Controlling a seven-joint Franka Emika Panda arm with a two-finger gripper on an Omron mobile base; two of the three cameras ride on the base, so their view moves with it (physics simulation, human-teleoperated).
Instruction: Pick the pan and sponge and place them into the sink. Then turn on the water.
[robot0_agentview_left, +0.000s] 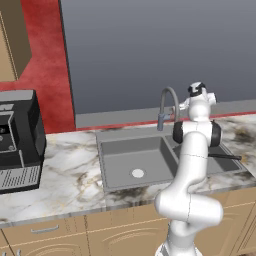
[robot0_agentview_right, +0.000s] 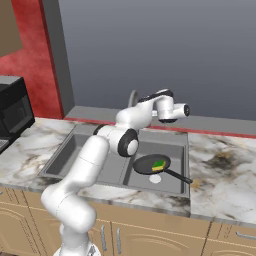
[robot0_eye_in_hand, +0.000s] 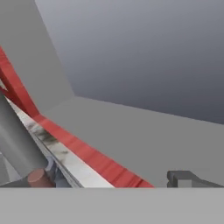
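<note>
The pan (robot0_agentview_right: 148, 163) lies in the right basin of the sink (robot0_agentview_right: 75, 145), and its handle (robot0_agentview_left: 225, 156) reaches out to the front right rim. The green and yellow sponge (robot0_agentview_right: 159, 165) rests on the pan. The grey gooseneck faucet (robot0_agentview_left: 168, 105) arches up behind the sink, and no water runs from it. My hand (robot0_agentview_right: 171, 111) hovers high over the back of the sink, just right of the faucet's arch and facing the wall. My gripper (robot0_eye_in_hand: 112, 181) is open, with one fingertip (robot0_eye_in_hand: 183, 178) at the right. The faucet's tube (robot0_eye_in_hand: 17, 142) shows close at the left.
A black appliance (robot0_agentview_left: 17, 142) stands on the marble counter (robot0_agentview_left: 70, 180) left of the sink. A grey panel and a red wall (robot0_agentview_left: 47, 65) rise behind the counter. A wooden cabinet (robot0_agentview_left: 12, 40) hangs at the upper left. My own arm (robot0_agentview_left: 192, 165) stands before the right basin.
</note>
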